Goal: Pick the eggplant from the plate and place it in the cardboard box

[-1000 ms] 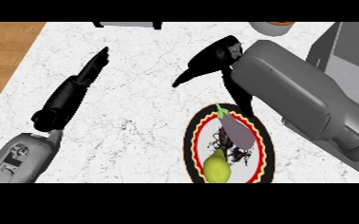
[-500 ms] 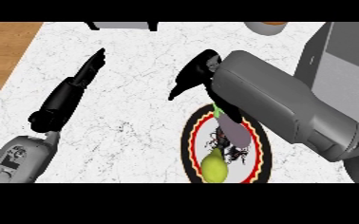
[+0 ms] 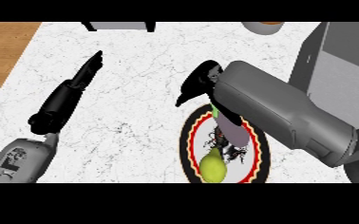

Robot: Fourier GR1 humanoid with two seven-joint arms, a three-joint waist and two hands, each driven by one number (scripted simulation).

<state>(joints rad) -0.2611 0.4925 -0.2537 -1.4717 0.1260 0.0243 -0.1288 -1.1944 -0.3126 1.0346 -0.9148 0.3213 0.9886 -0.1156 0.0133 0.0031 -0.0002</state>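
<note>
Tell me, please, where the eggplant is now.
Head view, lower right: the eggplant lies on the plate, next to the pear, its top partly hidden under the right thumb.

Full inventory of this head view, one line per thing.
counter: 1, white marbled, throughout
plate: 1, red-and-black rim, lower centre-right
eggplant: 1, purple, on plate, partly under right thumb
pear: 1, yellow-green, on plate, near side
grey box: 1, grey, right edge, cut off
round vessel: 1, grey with orange-brown inside, top edge
grey object: 1, grey, top edge, left of centre
left robot hand: 1, black, left side, open
right robot hand: 1, black, just beyond plate
</note>
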